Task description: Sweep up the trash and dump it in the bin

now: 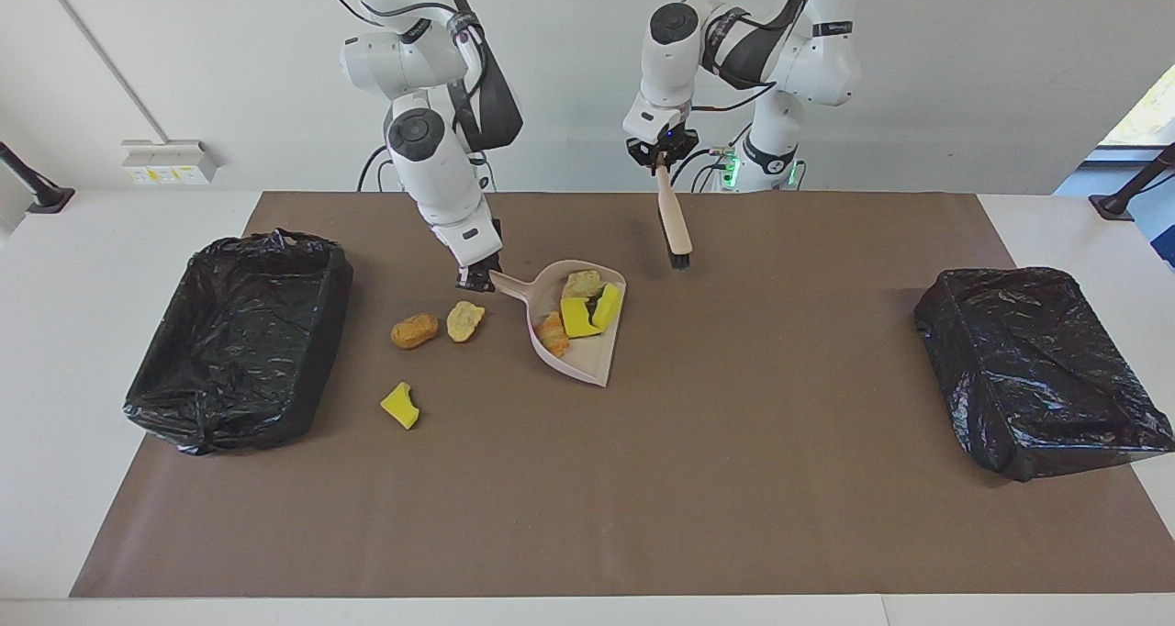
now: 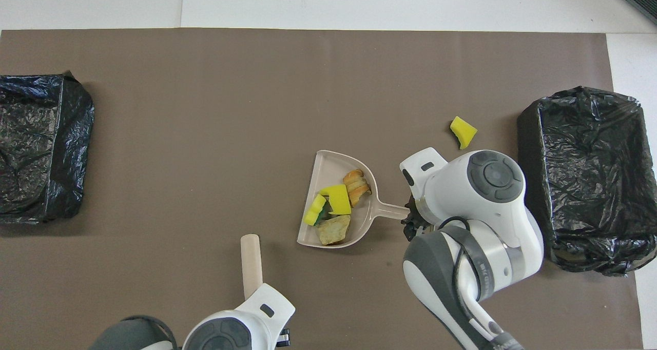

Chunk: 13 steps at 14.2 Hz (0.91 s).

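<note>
The right gripper (image 1: 478, 280) had its fingers clamped on the handle of the pale pink plastic dustpan (image 1: 587, 351), which carried four scraps of trash (image 1: 580, 308) over the brown worktop (image 1: 734, 479). The left gripper (image 1: 658, 161), fingers shut on the beige brush (image 1: 676, 227), hung clear. Three scraps (image 1: 431, 328) lay loose near the black-lined bin (image 1: 240, 337) at the right arm's end; I'd say nothing was dumped yet
</note>
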### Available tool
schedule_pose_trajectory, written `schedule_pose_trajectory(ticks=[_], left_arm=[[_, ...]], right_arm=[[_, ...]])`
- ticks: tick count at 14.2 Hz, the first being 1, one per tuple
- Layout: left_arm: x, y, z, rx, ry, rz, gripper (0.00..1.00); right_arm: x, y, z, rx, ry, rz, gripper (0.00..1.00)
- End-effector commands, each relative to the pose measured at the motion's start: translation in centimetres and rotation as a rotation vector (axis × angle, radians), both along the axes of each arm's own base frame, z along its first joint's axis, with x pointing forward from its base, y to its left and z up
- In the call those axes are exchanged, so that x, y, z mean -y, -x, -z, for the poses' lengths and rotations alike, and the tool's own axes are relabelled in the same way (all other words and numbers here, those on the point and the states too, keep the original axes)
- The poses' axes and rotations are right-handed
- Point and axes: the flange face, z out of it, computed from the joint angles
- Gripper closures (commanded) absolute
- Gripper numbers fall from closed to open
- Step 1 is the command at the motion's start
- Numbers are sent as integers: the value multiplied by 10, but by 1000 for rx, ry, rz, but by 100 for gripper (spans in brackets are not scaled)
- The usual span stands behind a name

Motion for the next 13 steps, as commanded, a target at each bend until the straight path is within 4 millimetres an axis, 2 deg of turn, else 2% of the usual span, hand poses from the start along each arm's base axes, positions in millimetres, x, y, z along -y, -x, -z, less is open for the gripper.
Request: schedule_pose_trajectory(ticks=[1, 4, 5, 7, 10, 11, 12, 13], left_arm=[[15, 34, 16, 25, 32, -5, 100], [38, 45, 43, 16, 58, 0, 100], [42, 45, 45, 19, 78, -4, 100], [47, 44, 54, 8, 75, -7, 100], [50, 47, 58, 6, 76, 0, 100], [49, 47, 59, 0, 68, 6, 86], [48, 48, 59, -5, 61, 7, 45], [48, 48, 60, -8, 59, 13, 0]], right_arm=[[16, -2, -7, 12, -45, -27, 100], [24, -6, -9, 24, -48, -33, 100], [28, -7, -11, 29, -49, -27, 100], [46, -15, -25, 54, -95, -9, 100], [79, -23, -28, 82, -185, -10, 100], [89, -26, -30, 95, -205, -11, 100], [96, -28, -33, 106, -209, -8, 100], [103, -31, -39, 121, -212, -12, 100]])
